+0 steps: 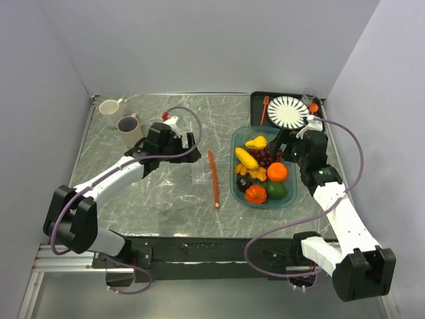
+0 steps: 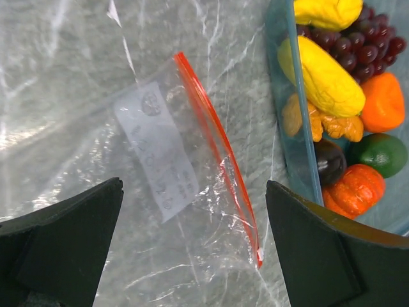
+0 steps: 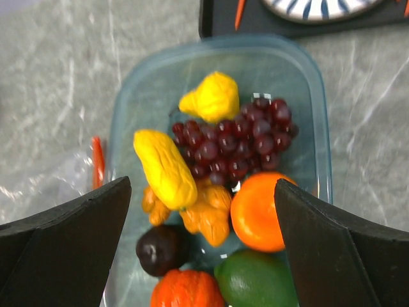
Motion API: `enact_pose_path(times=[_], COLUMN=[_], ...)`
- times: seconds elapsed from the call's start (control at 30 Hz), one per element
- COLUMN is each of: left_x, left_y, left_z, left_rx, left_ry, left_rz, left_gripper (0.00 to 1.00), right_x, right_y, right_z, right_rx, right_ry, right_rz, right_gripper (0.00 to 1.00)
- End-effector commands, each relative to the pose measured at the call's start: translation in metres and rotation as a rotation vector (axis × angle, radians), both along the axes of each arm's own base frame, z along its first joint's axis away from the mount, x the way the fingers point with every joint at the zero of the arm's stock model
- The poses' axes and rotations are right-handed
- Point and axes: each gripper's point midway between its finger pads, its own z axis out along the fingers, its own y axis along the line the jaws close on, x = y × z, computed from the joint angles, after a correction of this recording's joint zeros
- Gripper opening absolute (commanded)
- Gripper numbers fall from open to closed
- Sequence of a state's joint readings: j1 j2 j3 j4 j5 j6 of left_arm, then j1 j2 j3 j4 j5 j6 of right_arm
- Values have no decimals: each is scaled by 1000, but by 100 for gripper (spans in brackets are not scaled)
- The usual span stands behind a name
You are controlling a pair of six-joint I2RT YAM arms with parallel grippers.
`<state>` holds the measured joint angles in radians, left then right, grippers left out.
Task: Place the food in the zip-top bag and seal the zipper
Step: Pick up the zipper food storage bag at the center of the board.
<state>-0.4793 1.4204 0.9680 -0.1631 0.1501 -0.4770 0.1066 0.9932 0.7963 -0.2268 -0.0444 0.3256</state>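
Currently both tools are open and empty: left tool (image 2: 195, 252) above the bag (image 2: 153, 160) at the centre of the desk (image 1: 166, 199), right tool (image 3: 201, 249) above the food (image 3: 211, 179) in its tray (image 3: 313, 102) near the right edge. Likely fault: the limp bag sliding or collapsing during loading.

Eight toy foods (image 3: 166, 167), two mugs (image 1: 129, 127), one bag (image 2: 153, 153), two trays (image 3: 314, 115)

Grey marbled table (image 1: 166, 199) with five things on it.
A clear zip-top bag (image 1: 197, 176) lies flat mid-table, a teal tray (image 1: 232, 181) just right of it, a black tray (image 1: 256, 105) behind, and a white mug (image 1: 109, 107) and a tan mug (image 1: 129, 130) back left.
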Motion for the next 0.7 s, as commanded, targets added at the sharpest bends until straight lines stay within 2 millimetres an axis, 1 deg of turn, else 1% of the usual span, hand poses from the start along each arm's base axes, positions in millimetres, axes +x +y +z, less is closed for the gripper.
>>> enact_pose_path(times=[0.0, 0.03, 0.07, 0.1, 0.13, 0.17, 0.2, 0.23, 0.27, 0.3, 0.33, 0.4, 0.43, 0.5, 0.57, 0.6, 0.67], left_x=[3, 5, 1, 0, 1, -7, -5, -4, -8, -8, -7, -11, -12, -14, -15, -15, -16], left_y=[-27, -31, -40, -46, -54, -66, -68, -71, -78, -80, -84, -89, -96, -97, -100, -98, -97], left_z=[2, 5, 1, -9, -6, -9, -19, -19, -23, -35, -34, -47, -46, -56, -61, -69, -77], left_rx=[47, 60, 71, 86, 88, 97, 131, 155, 171, 195, 198, 222, 221, 262, 282, 301, 316], left_ry=[6, 9, 23, 53, 58, 70, 82, 84, 94, 124, 126, 161, 156, 175, 185, 206, 222], left_rz=[17, 23, 4, 2, -9, -40, -20, -9, -22, -10, -11, -17, -27, -20, -15, 1, 9], left_gripper=[99, 99, 99, 99, 99, 99, 99, 98, 98, 95, 93, 89, 87, 85, 82, 79, 77], right_x=[4, 5, 4, 4, 4, 4, 4, 3, 3, 3, 2, 1, 1, 0, -1, -1, -1], right_y=[2, 2, 1, 0, -1, -1, 0, 0, 0, 0, 0, 0, -1, -2, -2, -3, -3], right_z=[20, 17, 18, 18, 17, 19, 19, 20, 21, 22, 23, 25, 26, 28, 30, 30, 33], right_rx=[-4, 0, -2, -4, -5, -4, -4, -2, -3, -2, -2, -1, -1, -3, -3, -3, 1], right_ry=[-16, -5, -1, 4, 8, 5, 5, 4, 6, 6, 4, 3, 1, -1, -2, -2, -12], right_rz=[19, 15, 8, 3, -3, -2, -1, 0, 1, 2, 2, 0, 0, -6, -9, -12, -16], right_gripper=[100, 100, 100, 100, 100, 100, 100, 100, 100, 100, 100, 100, 100, 100, 100, 100, 100])
